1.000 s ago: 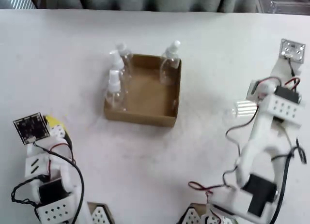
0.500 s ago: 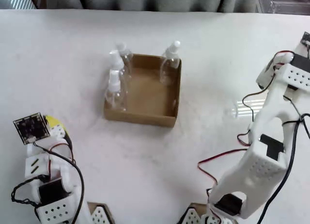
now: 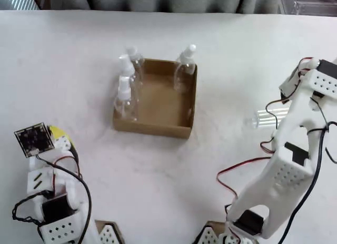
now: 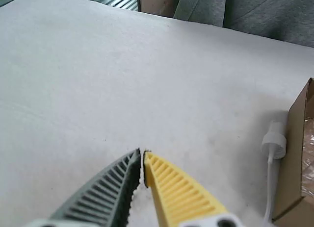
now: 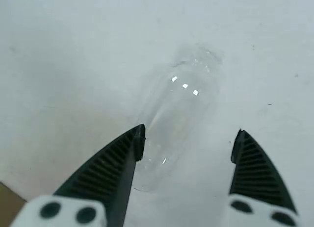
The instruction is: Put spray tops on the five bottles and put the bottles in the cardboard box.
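Note:
The open cardboard box [image 3: 158, 129] stands mid-table. Several clear bottles with white spray tops stand at it: three along its left wall [image 3: 125, 94] and one in the far right corner [image 3: 184, 67]. A clear bottle without a top [image 3: 266, 117] [image 5: 176, 119] lies on its side on the table to the right. My right gripper [image 5: 190, 136] hangs open just above it, one finger on each side, not touching. My left gripper [image 4: 142, 156] is shut and empty, low over the table at the near left. A loose white spray top [image 4: 274, 144] with its tube lies by the box wall [image 4: 297, 153].
The right arm [image 3: 292, 159] stretches from its base at the near edge toward the table's right edge, with red and black wires hanging loose. The left arm [image 3: 50, 202] is folded at the near left corner. The table's far edge runs along the back.
The right arm has only shifted a little, keeping its gripper over the lying bottle. The left arm, box and standing bottles have not moved.

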Robot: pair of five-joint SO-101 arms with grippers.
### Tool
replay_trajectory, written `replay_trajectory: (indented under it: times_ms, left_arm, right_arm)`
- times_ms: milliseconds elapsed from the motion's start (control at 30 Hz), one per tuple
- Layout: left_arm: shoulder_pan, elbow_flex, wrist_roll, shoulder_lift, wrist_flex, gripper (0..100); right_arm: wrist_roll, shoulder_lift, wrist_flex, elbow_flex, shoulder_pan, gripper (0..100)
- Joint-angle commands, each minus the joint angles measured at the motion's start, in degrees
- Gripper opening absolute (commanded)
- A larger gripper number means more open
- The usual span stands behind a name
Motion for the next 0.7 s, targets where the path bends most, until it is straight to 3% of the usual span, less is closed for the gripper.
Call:
replay_trajectory:
  times_ms: [0, 200, 500, 567, 667]
  left_arm:
    - [-0.1, -0.1, -0.7, -0.2, -0.2, 2]
    - [-0.1, -0.1, -0.7, -0.2, -0.2, 2]
    - [-0.1, -0.1, -0.7, -0.2, -0.2, 2]
    - [-0.1, -0.1, -0.7, -0.2, -0.2, 2]
    - [-0.1, -0.1, -0.7, -0.2, -0.2, 2]
  right_arm:
    - [-4.6, 0.4, -1.9, -3.1, -1.0, 25.4]
    - [-9.6, 5.4, -5.1, -3.1, -1.2, 25.4]
    - [-8.1, 9.6, -10.1, -3.1, -1.1, 24.7]
    - [-5.6, 9.6, -10.1, -3.1, -1.2, 19.5]
    - [-2.1, 10.1, -11.6, -3.4, -1.0, 1.2]
